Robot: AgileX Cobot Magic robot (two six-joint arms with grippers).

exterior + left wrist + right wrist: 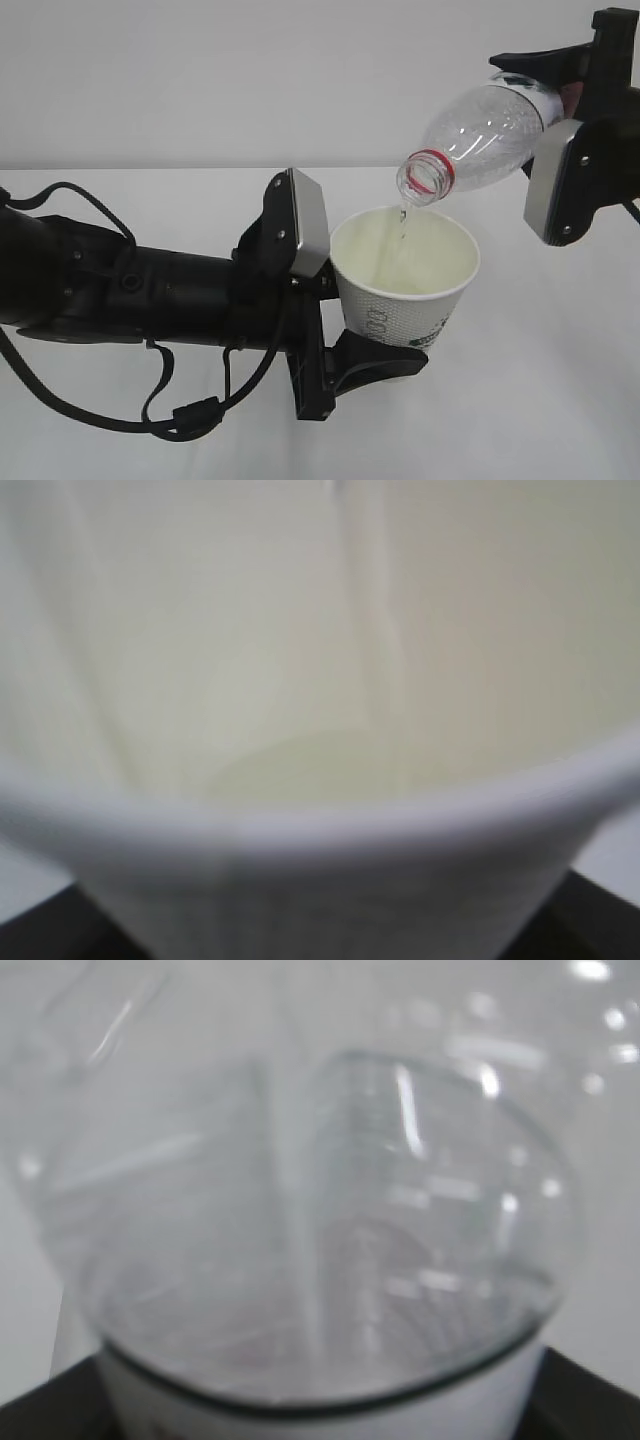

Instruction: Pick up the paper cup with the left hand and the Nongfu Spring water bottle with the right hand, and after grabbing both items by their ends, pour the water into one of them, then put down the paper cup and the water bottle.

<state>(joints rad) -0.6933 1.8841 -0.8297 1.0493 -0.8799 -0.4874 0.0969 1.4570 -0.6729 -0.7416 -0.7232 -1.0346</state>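
A plain white worktop (560, 400) runs back to a bare pale grey wall (250, 70), its far edge a straight line behind both arms. Above the middle of the worktop, the left gripper (335, 300) pinches the paper cup (405, 270) upright by its lower body. The right gripper (560, 140) clamps the Nongfu Spring water bottle (480, 135) by its base, neck tilted down over the cup's rim, a thin stream of water (403, 222) falling inside.

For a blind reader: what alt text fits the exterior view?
A tilted water bottle, held by the right gripper, pours a thin stream of water into a paper cup gripped by the left gripper.
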